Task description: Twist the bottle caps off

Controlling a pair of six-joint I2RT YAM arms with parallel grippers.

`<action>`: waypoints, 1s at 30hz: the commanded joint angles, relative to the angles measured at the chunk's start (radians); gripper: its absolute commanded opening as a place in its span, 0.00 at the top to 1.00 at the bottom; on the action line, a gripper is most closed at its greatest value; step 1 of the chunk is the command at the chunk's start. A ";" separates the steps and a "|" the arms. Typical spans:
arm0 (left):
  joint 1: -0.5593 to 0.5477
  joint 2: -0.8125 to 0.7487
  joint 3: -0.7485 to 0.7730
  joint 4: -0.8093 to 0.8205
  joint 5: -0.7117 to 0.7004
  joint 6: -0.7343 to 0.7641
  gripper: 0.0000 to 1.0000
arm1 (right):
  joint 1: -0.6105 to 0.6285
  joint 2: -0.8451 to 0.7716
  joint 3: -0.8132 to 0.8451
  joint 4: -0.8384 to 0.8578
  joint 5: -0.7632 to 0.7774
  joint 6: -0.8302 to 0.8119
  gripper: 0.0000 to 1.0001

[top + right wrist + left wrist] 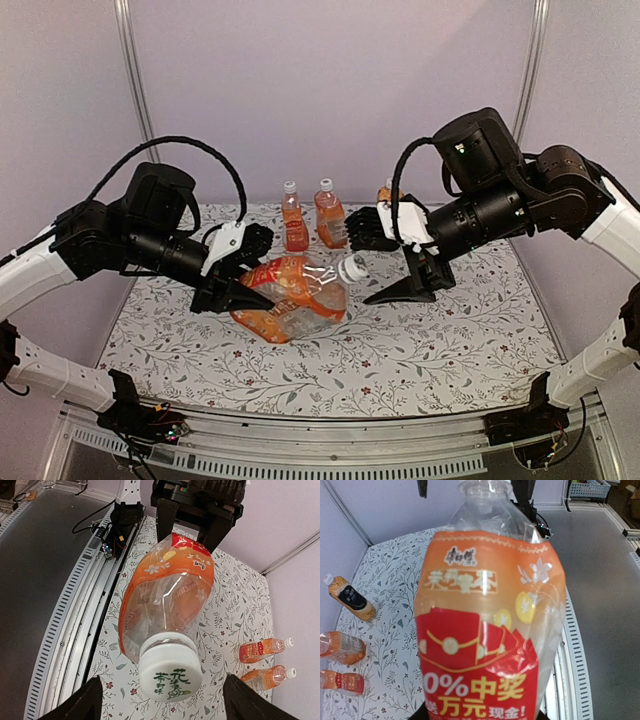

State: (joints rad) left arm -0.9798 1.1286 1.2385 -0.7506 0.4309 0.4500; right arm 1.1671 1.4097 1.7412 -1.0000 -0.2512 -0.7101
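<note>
Floral desk [450, 340] below. My left claw [248, 270] pinches the orange-label bottle [295, 300], holding it sideways above the desk. My right claw [161, 690] is spread either side of its white cap [170, 672], clear of it. Small capped bottles [294, 222] stand at the back.

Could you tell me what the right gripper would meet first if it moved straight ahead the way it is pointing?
Most likely the white cap of the large bottle, which sits straight ahead between the open fingers of the right gripper. The left gripper holds that bottle's far end.

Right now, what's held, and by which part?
Left gripper clamps the big bottle by its lower body; right gripper open around the cap, holding nothing.
</note>
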 commanded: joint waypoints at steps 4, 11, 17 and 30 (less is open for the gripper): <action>-0.003 -0.043 -0.038 0.129 -0.146 -0.028 0.92 | 0.002 -0.104 -0.081 0.115 0.089 0.183 0.01; -0.010 -0.052 -0.124 0.329 -0.484 0.030 0.92 | -0.046 -0.057 0.038 0.109 0.183 0.795 0.01; -0.016 -0.060 -0.149 0.362 -0.523 0.069 0.92 | -0.141 0.034 0.084 0.062 0.121 1.270 0.18; -0.022 -0.065 -0.159 0.357 -0.510 0.081 0.92 | -0.144 0.148 0.170 0.104 0.026 1.268 0.46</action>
State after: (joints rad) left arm -0.9882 1.0786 1.0962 -0.4156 -0.0784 0.5236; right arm 1.0225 1.5391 1.8866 -0.9123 -0.1978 0.5461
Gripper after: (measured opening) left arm 0.349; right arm 0.568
